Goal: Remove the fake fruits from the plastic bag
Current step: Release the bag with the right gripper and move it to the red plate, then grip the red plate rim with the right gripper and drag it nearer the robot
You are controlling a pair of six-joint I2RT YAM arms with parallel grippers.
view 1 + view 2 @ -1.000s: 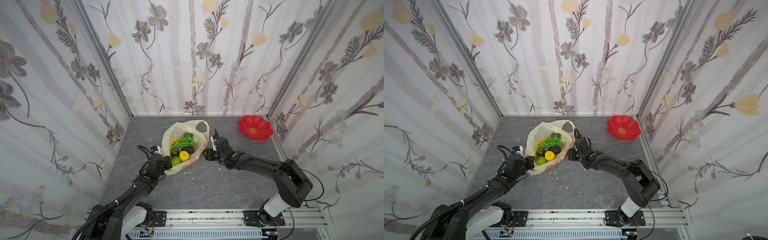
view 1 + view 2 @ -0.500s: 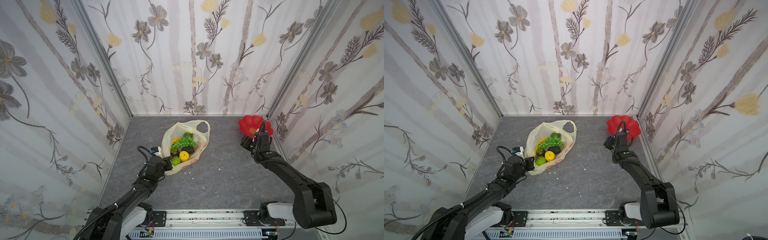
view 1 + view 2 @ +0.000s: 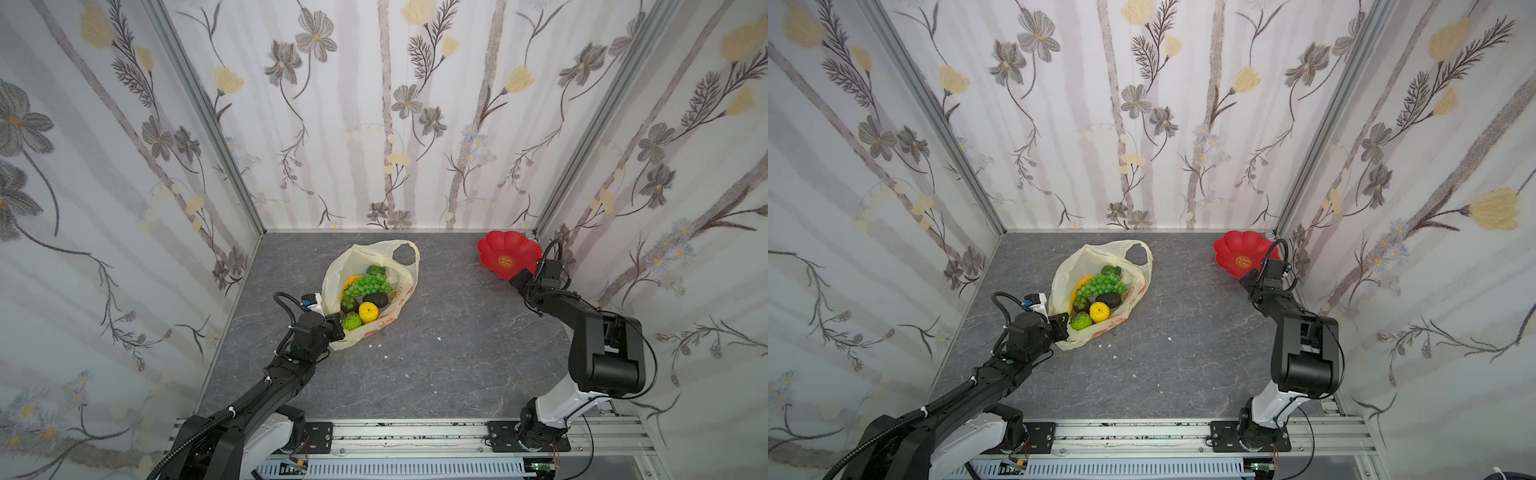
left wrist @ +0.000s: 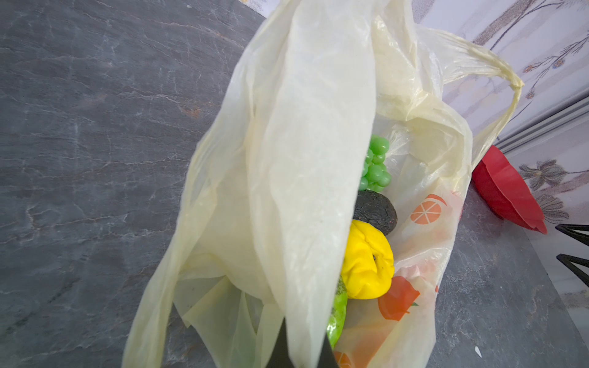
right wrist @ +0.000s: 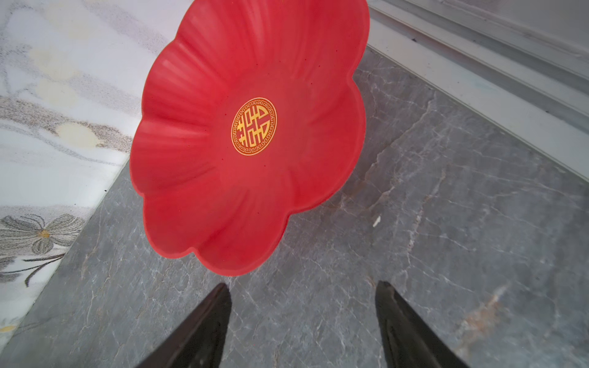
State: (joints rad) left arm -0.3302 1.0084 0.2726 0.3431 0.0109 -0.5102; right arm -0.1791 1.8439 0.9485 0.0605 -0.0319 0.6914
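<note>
Your left gripper point(image 3: 337, 325) pinches the thin pale-yellow plastic bag point(image 3: 361, 255) of small plastic fruits point(image 3: 368, 286) — your right gripper point(image 5: 302, 288), jaws spread and empty, is well away from it.

- A dark grey, marble-veined tabletop point(image 3: 457, 365) is filling the floor of the scene in both top views.
- A pale-yellow plastic bag point(image 3: 353, 259) is lying on it toward 11 o'clock from the middle.
- A red flower-shaped plate point(image 3: 494, 249) is sitting at 2 o'clock, in the far corner, well apart from the bag.
- A few small white flecks point(image 3: 385, 356) are lying scattered near the bag's 6 o'clock end.
</note>
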